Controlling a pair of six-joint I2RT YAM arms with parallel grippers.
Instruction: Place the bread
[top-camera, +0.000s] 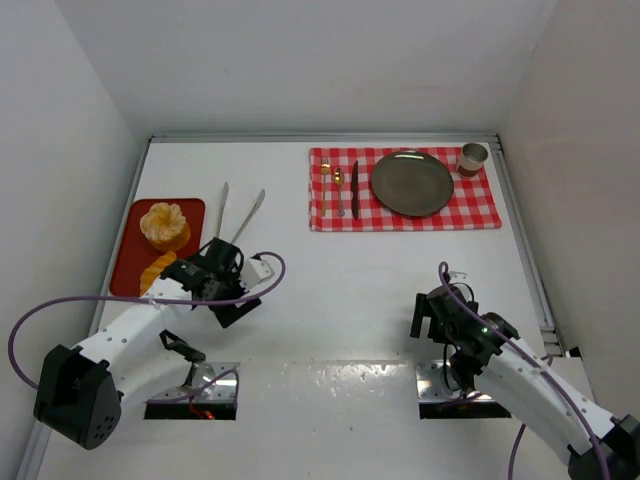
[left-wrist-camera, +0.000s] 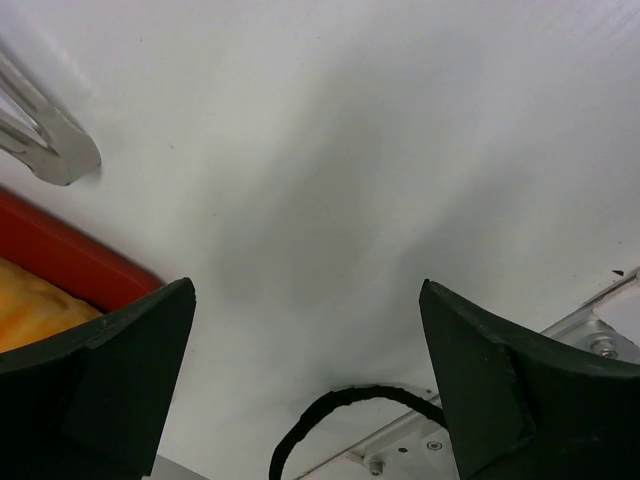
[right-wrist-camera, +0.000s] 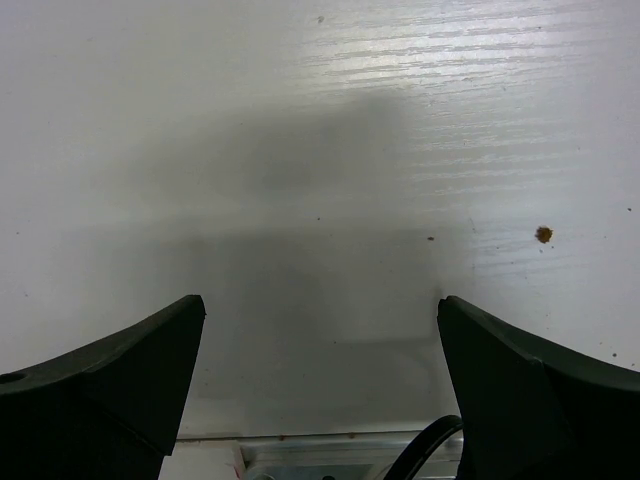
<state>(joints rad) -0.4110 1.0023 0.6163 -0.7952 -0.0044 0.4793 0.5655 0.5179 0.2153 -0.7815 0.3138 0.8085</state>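
Observation:
The round ridged bun (top-camera: 164, 225) sits on a red tray (top-camera: 127, 250) at the table's left. The orange croissant (top-camera: 153, 272) lies at the tray's near end, partly hidden by my left gripper (top-camera: 207, 268). In the left wrist view the left gripper (left-wrist-camera: 305, 335) is open and empty over bare white table just right of the tray's edge (left-wrist-camera: 75, 255), with a patch of orange bread (left-wrist-camera: 35, 310) behind its left finger (left-wrist-camera: 120, 370). My right gripper (top-camera: 433, 316) is open and empty over bare table (right-wrist-camera: 320, 335) at the near right.
Metal tongs (top-camera: 240, 215) lie right of the tray, their tip in the left wrist view (left-wrist-camera: 45, 140). A red checkered placemat (top-camera: 490, 205) at the back right holds a dark plate (top-camera: 412, 182), a knife (top-camera: 354, 185), a fork (top-camera: 338, 190) and a cup (top-camera: 473, 158). A crumb (right-wrist-camera: 543, 234) lies on the table.

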